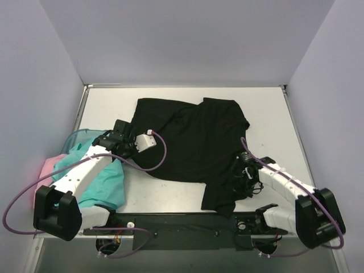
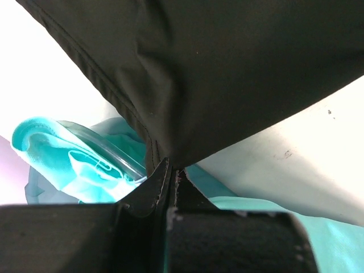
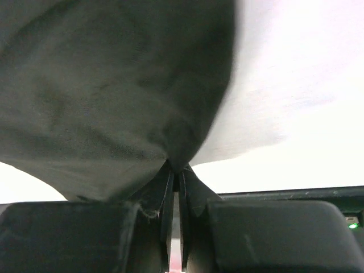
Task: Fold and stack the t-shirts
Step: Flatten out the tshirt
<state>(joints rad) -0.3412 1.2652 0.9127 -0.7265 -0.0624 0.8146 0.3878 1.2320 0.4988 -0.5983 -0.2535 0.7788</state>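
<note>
A large black t-shirt (image 1: 187, 142) lies spread and rumpled across the middle of the white table. My left gripper (image 1: 128, 137) is shut on its left edge. In the left wrist view the fingertips (image 2: 172, 168) pinch the stitched hem of the black cloth (image 2: 227, 74). My right gripper (image 1: 240, 170) is shut on the shirt's lower right part. In the right wrist view the cloth (image 3: 114, 85) bunches into the closed tips (image 3: 177, 170). Teal t-shirts (image 1: 105, 182) and a pink one (image 1: 48, 168) are piled at the left.
A translucent teal bin rim (image 1: 77, 136) shows at the left by the pile, and its edge (image 2: 108, 151) also appears in the left wrist view. Grey walls close in three sides. A black bar (image 1: 182, 219) runs along the near table edge between the arm bases.
</note>
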